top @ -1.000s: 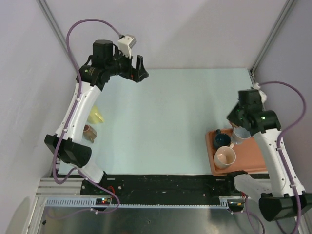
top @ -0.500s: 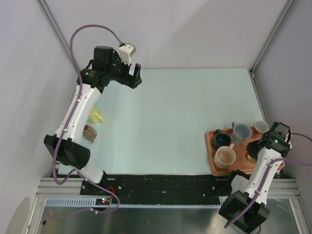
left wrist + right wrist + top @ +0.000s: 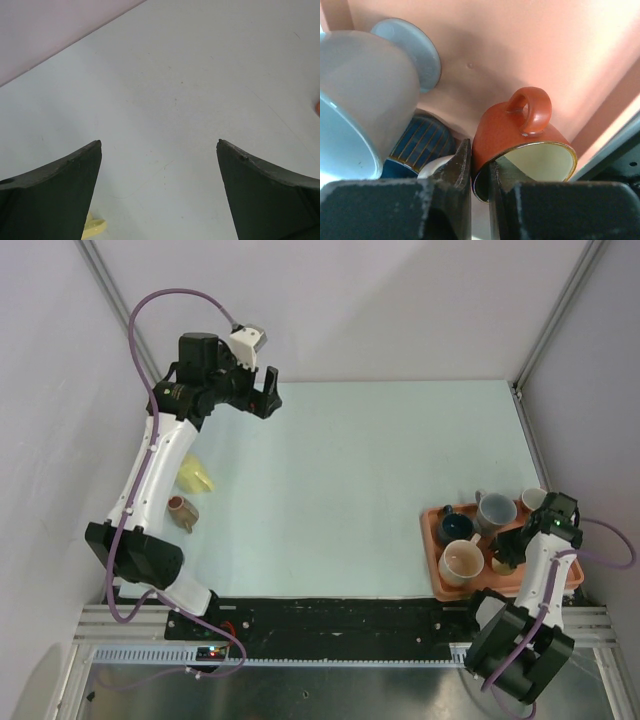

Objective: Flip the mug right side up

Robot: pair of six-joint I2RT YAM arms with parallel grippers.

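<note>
An orange-brown mug (image 3: 520, 135) with a cream inside lies tilted on the orange tray (image 3: 520, 45), handle up and mouth toward the camera. My right gripper (image 3: 480, 160) is shut on its rim, one finger inside and one outside. From above, that mug (image 3: 502, 563) and the right gripper (image 3: 512, 548) are at the tray's right part. My left gripper (image 3: 268, 395) is open and empty, high over the table's far left; in its wrist view (image 3: 159, 150) only bare table lies between the fingers.
On the tray (image 3: 428, 540) stand a grey mug (image 3: 495, 510), a dark blue mug (image 3: 455, 528), a cream mug (image 3: 462, 563) and a small beige mug (image 3: 535, 500). A yellow mug (image 3: 195, 475) and a brown mug (image 3: 183, 512) lie at the table's left edge.
My right arm swung from over the tray's back to its right side and came down; its gripper now pinches the orange-brown mug's rim. My left gripper drifted a little left.
</note>
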